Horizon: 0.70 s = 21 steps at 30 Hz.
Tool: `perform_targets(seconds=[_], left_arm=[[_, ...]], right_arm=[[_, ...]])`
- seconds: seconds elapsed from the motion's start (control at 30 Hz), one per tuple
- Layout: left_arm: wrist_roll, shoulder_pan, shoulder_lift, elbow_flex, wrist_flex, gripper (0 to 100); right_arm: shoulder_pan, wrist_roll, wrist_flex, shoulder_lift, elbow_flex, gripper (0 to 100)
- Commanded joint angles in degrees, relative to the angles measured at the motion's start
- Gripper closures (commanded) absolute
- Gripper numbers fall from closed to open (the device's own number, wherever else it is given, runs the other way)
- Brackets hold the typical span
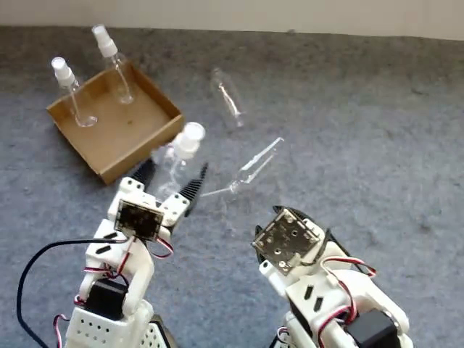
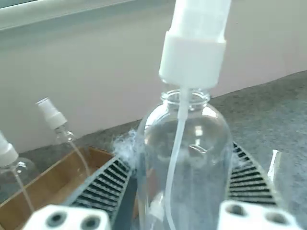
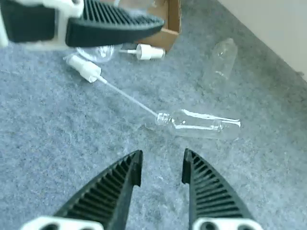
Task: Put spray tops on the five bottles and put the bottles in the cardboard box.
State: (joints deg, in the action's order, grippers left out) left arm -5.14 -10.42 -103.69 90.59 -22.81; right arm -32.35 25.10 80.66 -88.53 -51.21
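Observation:
My left gripper [image 1: 176, 167] is shut on a clear bottle [image 2: 184, 158] standing upright just in front of the cardboard box [image 1: 138, 164]. A white spray top [image 2: 194, 52] sits loosely over the bottle's neck, raised a little, with its tube down inside. Two capped bottles [image 1: 76, 94] stand in the box. A bare bottle [image 1: 226, 94] lies farther back. Another bottle [image 3: 204, 124] lies on its side with a spray top [image 3: 84, 68] pulled out and only the tube's end in its mouth. My right gripper [image 3: 163, 153] is open above the carpet, short of that bottle.
One loose spray top [image 3: 146, 51] lies by the box's corner [image 3: 170, 19]. Grey carpet covers the table, with free room to the right. A pale wall runs along the far edge.

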Motion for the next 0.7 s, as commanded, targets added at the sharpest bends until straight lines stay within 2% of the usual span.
perform_targets(seconds=[0.0,0.13,0.23,0.43,0.6,0.67], left_arm=[[0.7,3.3,-0.48,-1.89,1.49,85],[0.7,3.65,-0.48,-1.8,1.49,85],[0.7,4.97,-0.57,-1.8,1.58,85],[0.62,5.05,-0.75,0.4,2.46,85],[0.35,5.05,-0.75,3.91,10.11,85],[0.35,5.05,-0.75,5.58,12.75,85]], right_arm=[[-0.57,-0.26,-3.91,1.36,-5.76,87.1],[-0.57,-8.53,-11.65,1.36,-12.62,87.2],[-0.84,-12.04,-15.08,1.36,-16.22,87.2],[-0.84,-12.57,-19.47,1.36,-21.76,88.8],[-0.84,-12.57,-27.12,1.36,-25.54,99.5],[-0.84,-12.57,-28.97,1.36,-26.86,99.4]])
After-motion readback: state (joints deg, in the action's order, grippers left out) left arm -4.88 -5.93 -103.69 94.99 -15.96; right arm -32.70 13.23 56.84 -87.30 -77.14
